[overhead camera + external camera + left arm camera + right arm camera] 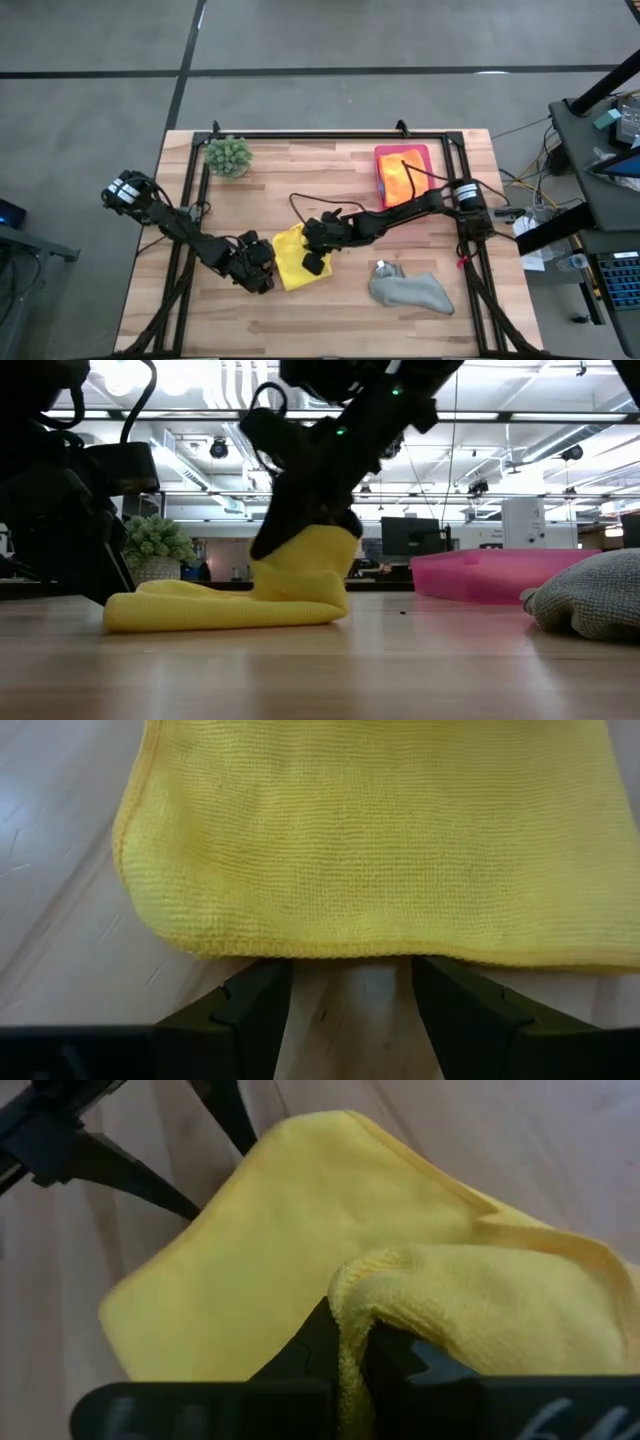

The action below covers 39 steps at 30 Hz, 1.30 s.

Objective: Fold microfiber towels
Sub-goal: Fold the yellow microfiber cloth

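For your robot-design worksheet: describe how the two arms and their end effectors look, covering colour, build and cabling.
Both arms are dark, almost black, built of jointed segments. The left arm has a chunky block with pale markings at its outer end. The right arm carries a light band near its base and a thin black cable looping along it. Each end effector, left and right, has two flat, dark, angular fingers.

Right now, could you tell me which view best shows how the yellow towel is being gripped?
Right wrist view: the yellow towel bunches between the right end effector. Low view shows it lifted; high view, only its position; left wrist, a flat edge.
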Each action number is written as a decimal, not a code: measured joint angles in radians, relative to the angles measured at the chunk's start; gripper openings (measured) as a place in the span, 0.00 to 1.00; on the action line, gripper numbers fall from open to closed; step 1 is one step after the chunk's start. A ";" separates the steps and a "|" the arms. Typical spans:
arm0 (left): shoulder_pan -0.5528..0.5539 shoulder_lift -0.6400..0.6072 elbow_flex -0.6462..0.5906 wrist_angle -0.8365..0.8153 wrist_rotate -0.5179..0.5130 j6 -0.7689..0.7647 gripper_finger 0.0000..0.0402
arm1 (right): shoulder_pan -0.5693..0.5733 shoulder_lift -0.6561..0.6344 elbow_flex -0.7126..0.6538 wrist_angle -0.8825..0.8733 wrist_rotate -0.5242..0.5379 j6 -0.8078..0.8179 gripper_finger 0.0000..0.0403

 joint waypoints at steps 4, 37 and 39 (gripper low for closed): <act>0.000 0.002 -0.001 0.003 -0.002 0.000 0.48 | 0.003 0.056 0.062 0.000 0.000 -0.034 0.03; 0.005 0.004 -0.001 0.003 -0.033 0.002 0.48 | 0.033 0.090 0.125 0.086 -0.003 -0.088 0.61; 0.004 0.002 -0.001 0.002 -0.047 0.004 0.48 | 0.034 0.092 0.125 0.069 -0.008 -0.074 0.61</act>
